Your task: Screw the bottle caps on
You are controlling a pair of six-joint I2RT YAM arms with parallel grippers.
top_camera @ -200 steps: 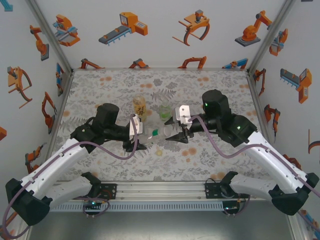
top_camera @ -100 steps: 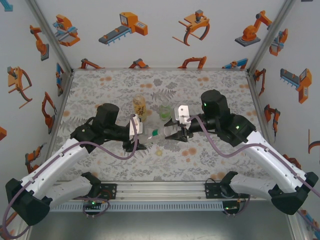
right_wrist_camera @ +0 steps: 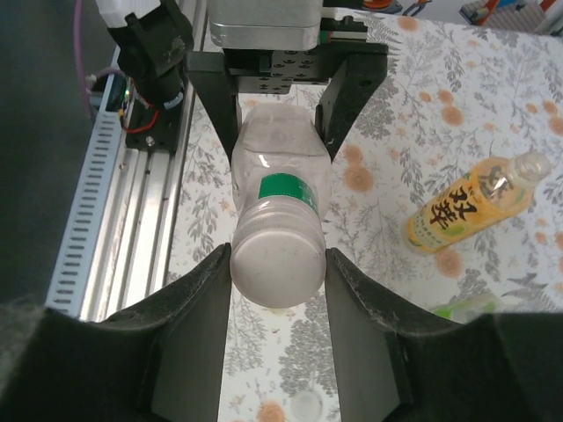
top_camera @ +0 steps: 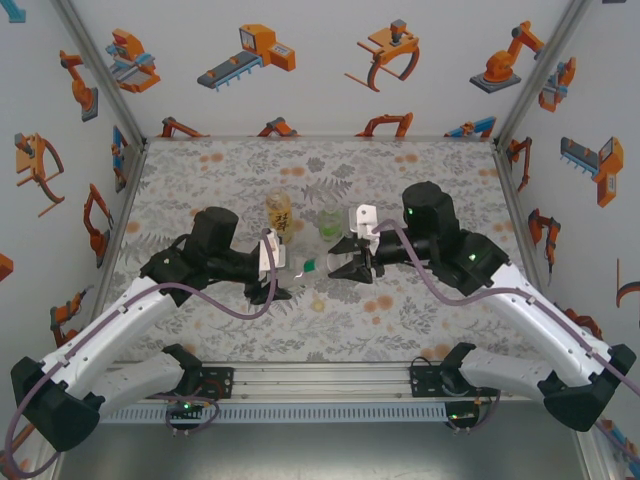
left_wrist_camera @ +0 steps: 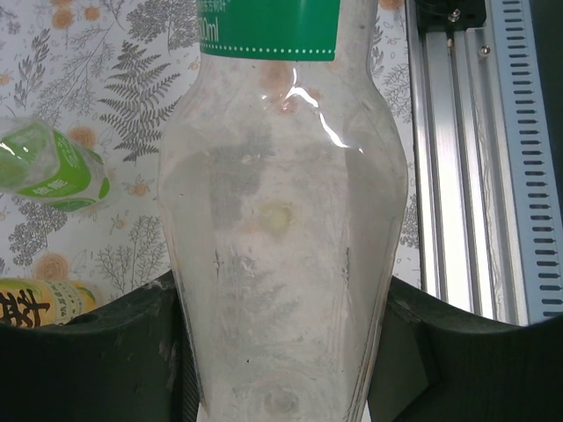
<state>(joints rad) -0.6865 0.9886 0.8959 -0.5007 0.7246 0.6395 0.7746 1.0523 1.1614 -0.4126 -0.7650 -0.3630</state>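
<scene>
My left gripper (top_camera: 281,274) is shut on the base end of the slim colourless bottle (top_camera: 303,266), which it holds level above the table, its green label (left_wrist_camera: 268,26) toward the neck. On that bottle's neck sits the whitish cap (right_wrist_camera: 275,268). My right gripper (right_wrist_camera: 277,272) is shut on this cap, with both fingers touching its sides. The amber bottle (top_camera: 280,212) and the squat green-tinted bottle (top_camera: 328,222) stand uncapped just behind. A pale yellow cap (top_camera: 318,305) lies loose on the table below the held bottle.
The floral table mat (top_camera: 420,310) has free room to the right and at the back. An aluminium rail (top_camera: 320,380) runs along the near edge. White walls with orange robot pictures close in three sides.
My right gripper's jaws have closed in onto the whitish cap and shifted slightly left toward the bottle. The left arm and the bottle have stayed put.
</scene>
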